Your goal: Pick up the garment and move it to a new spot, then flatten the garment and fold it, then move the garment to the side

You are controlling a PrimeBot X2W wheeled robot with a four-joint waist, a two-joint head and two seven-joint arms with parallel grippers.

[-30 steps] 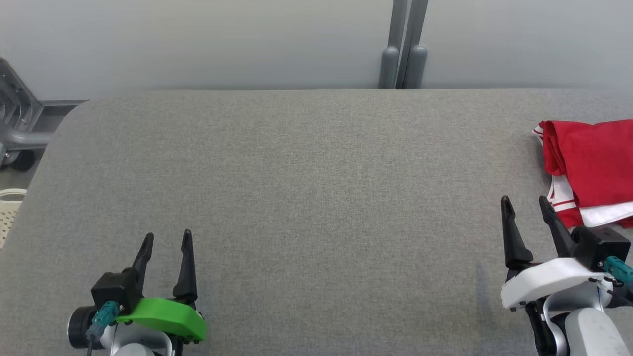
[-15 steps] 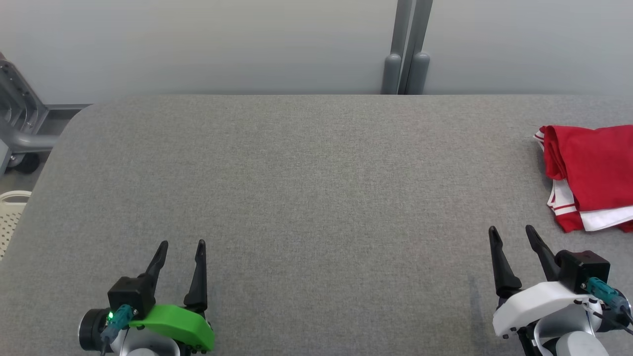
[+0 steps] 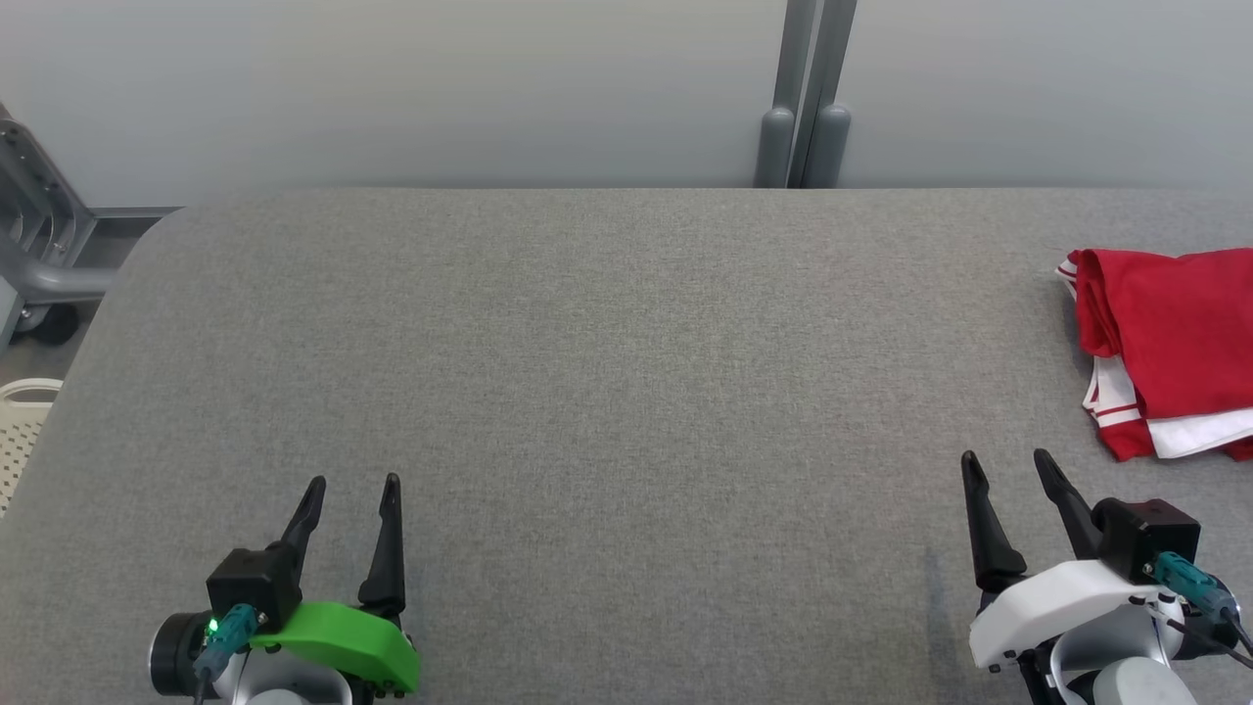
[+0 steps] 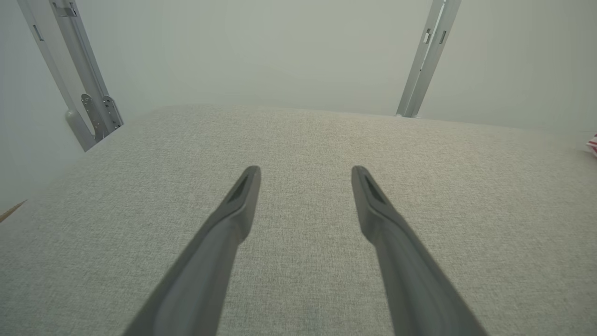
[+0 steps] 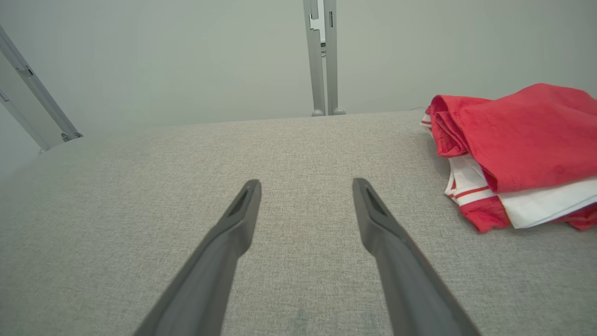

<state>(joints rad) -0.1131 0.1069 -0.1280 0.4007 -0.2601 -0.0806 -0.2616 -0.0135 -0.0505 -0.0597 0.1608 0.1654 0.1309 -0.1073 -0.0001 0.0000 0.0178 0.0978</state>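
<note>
1. My right end effector (image 3: 1005, 456) has drawn back toward the robot, now clear of the red garment (image 3: 1175, 333).
2. My head camera shifted slightly; the table (image 3: 626, 392) sits lower in view.

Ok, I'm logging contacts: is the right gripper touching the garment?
Apart. The head view shows bare table between the right gripper and the garment; its jaws stand open.

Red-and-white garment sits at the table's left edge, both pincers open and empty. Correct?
No: the garment sits at the table's right edge, as the head view shows. The left pincer and right pincer are open and empty.
</note>
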